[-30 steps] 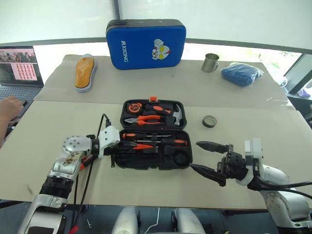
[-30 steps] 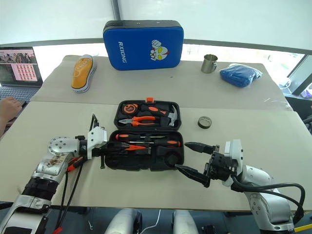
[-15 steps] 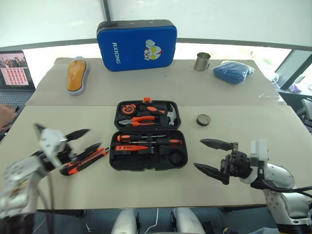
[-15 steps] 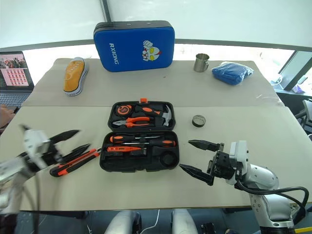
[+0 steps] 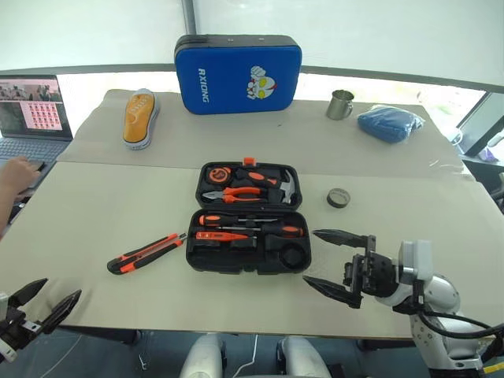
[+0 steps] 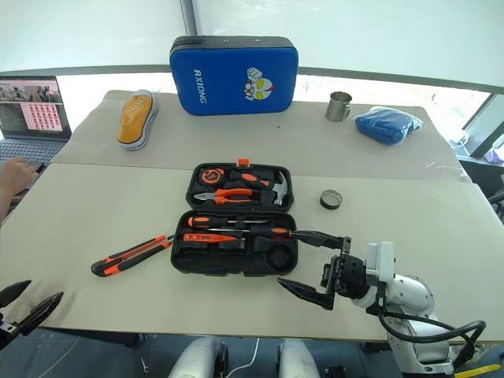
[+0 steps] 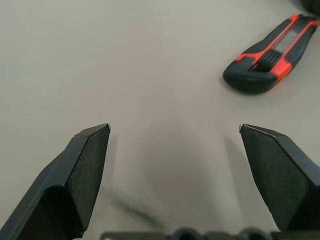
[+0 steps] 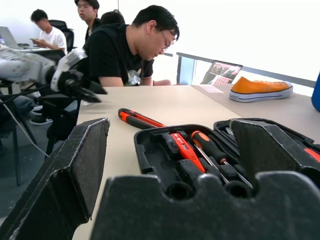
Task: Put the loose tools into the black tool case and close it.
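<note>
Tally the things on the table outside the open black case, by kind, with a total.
Utility knife: 1
Tape roll: 1
Blue case: 1
Orange shoe-shaped item: 1
Steel mug: 1
Blue cloth bundle: 1
Total: 6

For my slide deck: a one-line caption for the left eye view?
Open black tool case mid-table; utility knife and tape roll lie loose outside it.

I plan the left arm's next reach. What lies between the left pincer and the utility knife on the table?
Nothing: in the left wrist view, bare table lies between the open left pincer and the utility knife.
</note>
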Controlling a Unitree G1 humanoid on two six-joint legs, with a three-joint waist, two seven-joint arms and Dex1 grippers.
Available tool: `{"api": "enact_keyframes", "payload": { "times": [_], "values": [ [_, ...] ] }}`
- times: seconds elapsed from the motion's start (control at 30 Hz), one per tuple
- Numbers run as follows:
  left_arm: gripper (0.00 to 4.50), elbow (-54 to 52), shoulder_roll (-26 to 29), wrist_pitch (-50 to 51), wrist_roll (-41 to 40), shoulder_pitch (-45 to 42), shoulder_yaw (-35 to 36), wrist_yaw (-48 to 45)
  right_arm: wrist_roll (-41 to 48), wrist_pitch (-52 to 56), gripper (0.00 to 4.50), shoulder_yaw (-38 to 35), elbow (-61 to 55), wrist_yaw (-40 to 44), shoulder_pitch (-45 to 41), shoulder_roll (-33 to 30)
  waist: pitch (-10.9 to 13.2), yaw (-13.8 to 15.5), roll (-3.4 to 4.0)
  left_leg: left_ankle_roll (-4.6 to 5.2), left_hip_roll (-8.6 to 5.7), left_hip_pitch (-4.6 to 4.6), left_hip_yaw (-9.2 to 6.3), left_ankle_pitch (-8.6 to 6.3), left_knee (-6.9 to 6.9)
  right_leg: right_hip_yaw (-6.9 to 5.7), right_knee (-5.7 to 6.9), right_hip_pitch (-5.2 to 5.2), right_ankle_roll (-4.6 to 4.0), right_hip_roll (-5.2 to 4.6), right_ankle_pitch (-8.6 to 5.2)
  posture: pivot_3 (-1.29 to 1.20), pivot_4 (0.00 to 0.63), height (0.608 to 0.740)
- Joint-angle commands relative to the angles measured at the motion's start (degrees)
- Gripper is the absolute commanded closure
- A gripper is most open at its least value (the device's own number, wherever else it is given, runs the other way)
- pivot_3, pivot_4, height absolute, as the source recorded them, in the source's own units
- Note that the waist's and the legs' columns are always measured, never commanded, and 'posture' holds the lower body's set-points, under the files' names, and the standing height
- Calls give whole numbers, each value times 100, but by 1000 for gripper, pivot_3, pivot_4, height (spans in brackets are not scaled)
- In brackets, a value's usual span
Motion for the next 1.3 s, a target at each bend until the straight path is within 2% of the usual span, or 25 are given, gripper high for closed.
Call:
{"api": "enact_keyframes", "payload": {
  "times": [0.03, 0.2, 0.4, 0.5, 0.67, 0.7, 0.83, 0.93, 1.1, 1.3],
  "values": [
    [37, -624, 494, 426, -99, -699, -630, -136, 71, -91, 0, -75, -166, 1, -16, -66, 1, 10, -1, 0, -1, 0, 1, 0, 0, 0, 1, 2, 0, 0, 0, 0, 150, 740],
    [37, -356, 1050, 170, 828, -1508, -1955, -521, 18, -92, 0, -48, -150, -41, 9, -84, -1, -59, -4, -1, -14, 3, 7, 0, -4, 3, -2, 6, 0, 6, 1, 0, 150, 740],
    [37, 560, 1110, -127, 1620, -2414, -2987, -565, -33, -91, 0, -66, -232, -154, 115, -99, 4, -152, 4, -3, -8, -18, 11, -2, -18, 13, 16, -37, -7, 22, -1, 0, 150, 740],
    [797, 819, 1119, -242, 1775, -2511, -3113, -585, -41, -83, 0, -102, -298, -238, 173, -124, 4, -145, 4, -3, -10, -27, 13, -2, -17, 15, 23, -48, -7, 21, -2, 0, 150, 740],
    [2655, 942, 1050, -461, 1554, -2526, -2917, -762, -28, -57, 0, -141, -412, -352, 289, -173, 4, -146, 6, -3, -10, -23, 17, -2, -16, 17, 23, -46, -7, 13, -2, 0, 150, 740],
    [2839, 961, 1008, -510, 1384, -2582, -2779, -831, -19, -49, 0, -150, -435, -374, 304, -188, 4, -148, 5, -3, -10, -23, 18, -2, -16, 17, 23, -48, -7, 13, -2, 0, 150, 740],
    [2853, 876, 1027, -511, 693, -2935, -2256, -1174, 71, 21, 0, -290, -518, -447, 361, -325, 11, -131, -8, -3, -7, -33, 15, -2, -10, 14, 25, -54, -7, 15, -2, 0, 150, 740],
    [2853, 300, 1213, -203, 459, -3142, -2382, -1467, 144, 74, 0, -441, -506, -452, 403, -481, 12, -93, -12, -3, -8, -38, 11, -2, 0, 10, 27, -51, -5, 10, -1, 0, 150, 740],
    [2853, -1141, 1152, 586, 742, -3843, -3710, -1355, 186, 195, 0, -531, -512, -471, 430, -665, 14, -10, -9, -3, -16, -37, 19, -2, 4, 14, 22, -43, 4, 3, -2, 0, 150, 740],
    [2853, -2045, 1001, 1676, 1445, -4607, -5108, -858, 180, 274, 0, -568, -674, -590, 563, -660, 14, -64, -9, -3, -14, -42, 40, -2, 4, 22, 24, -49, 4, 28, -1, 0, 150, 740]
  ]
}}
